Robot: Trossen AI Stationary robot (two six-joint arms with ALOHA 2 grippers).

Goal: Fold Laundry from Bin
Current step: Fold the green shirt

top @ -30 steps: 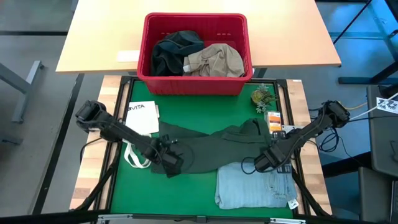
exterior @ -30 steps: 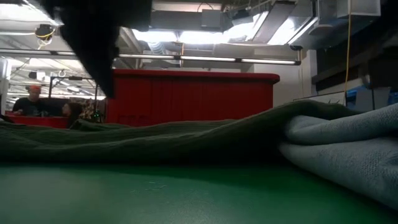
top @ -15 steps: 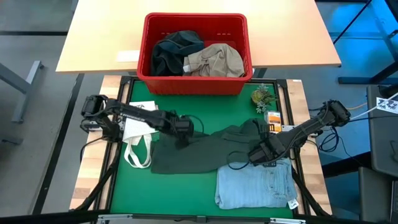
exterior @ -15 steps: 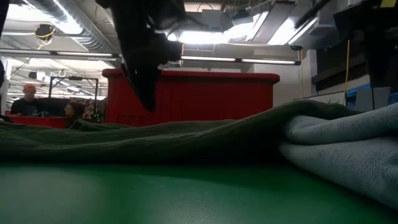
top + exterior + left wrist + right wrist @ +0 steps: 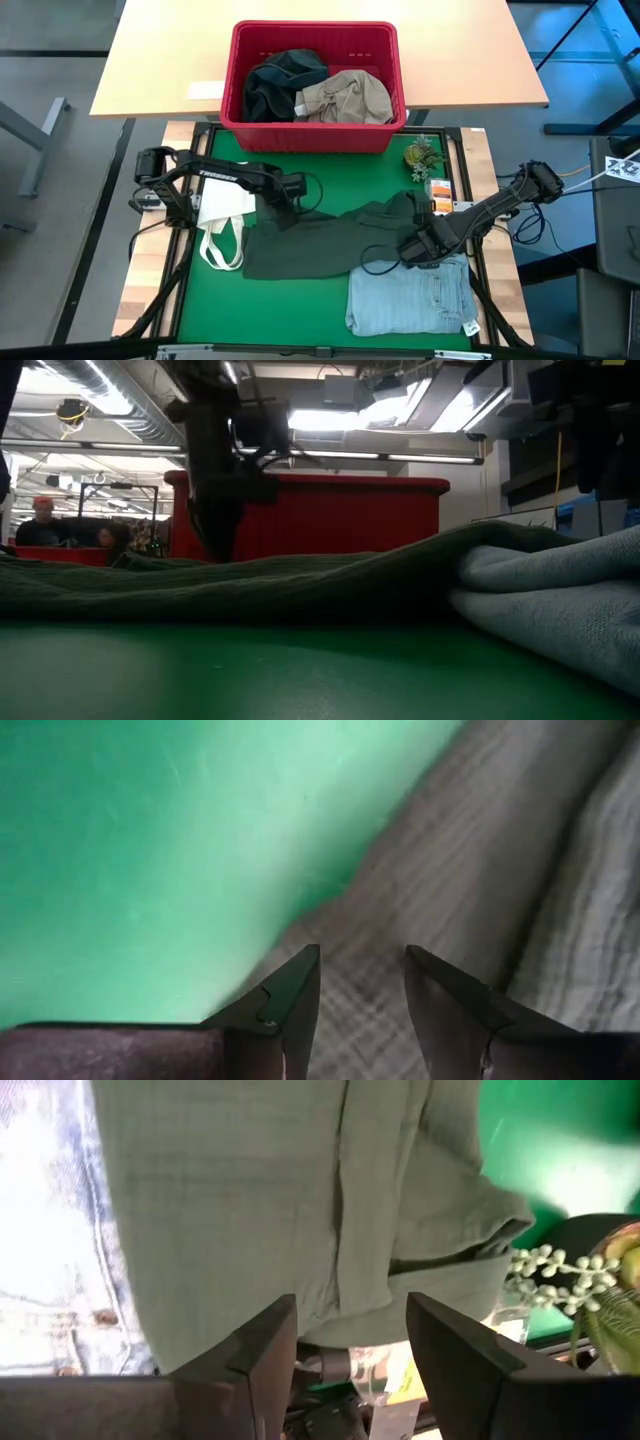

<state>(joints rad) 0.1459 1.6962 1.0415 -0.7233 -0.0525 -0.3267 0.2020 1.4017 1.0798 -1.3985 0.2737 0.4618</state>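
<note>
High view: red bin (image 5: 313,135) on far side of the green tabletop (image 5: 330,185), with dark pieces and a khaki piece inside; dark green garment (image 5: 320,245) spread flat in the middle; folded jeans (image 5: 410,300) near the front, on the right.

Left claw (image 5: 288,198): above the far left corner of the dark green garment, next to the white tote bag (image 5: 222,215); released, nothing between the fingers.

Left wrist view: both fingers (image 5: 290,995) apart, over the edge where grey-green cloth (image 5: 470,890) meets bare green mat; cloth directly under and ahead of the tips, not pinched.

Right claw (image 5: 418,248): over the right end of the garment, just beside the far edge of the jeans; released too, holding nothing.

Right wrist view: fingers (image 5: 265,1350) wide apart, looking down on a folded hem of the garment (image 5: 300,1200), denim (image 5: 50,1230) to one side, small plant (image 5: 585,1285) on the other.

Long axis of garment: left to right across the tabletop, one claw near each end.

Key relation: left corner lies almost straight below the left claw, so probably only a short descent needed to pinch it; right arm nearer to the opposite end.

Step in hand (judgement): taking hold of the two ends for a fold.

Risk (judgement): right claw may catch the jeans together with the green cloth, because both touch there.

Low view: garment as low ridge, bin behind, left arm (image 5: 215,480) hanging before it.
</note>
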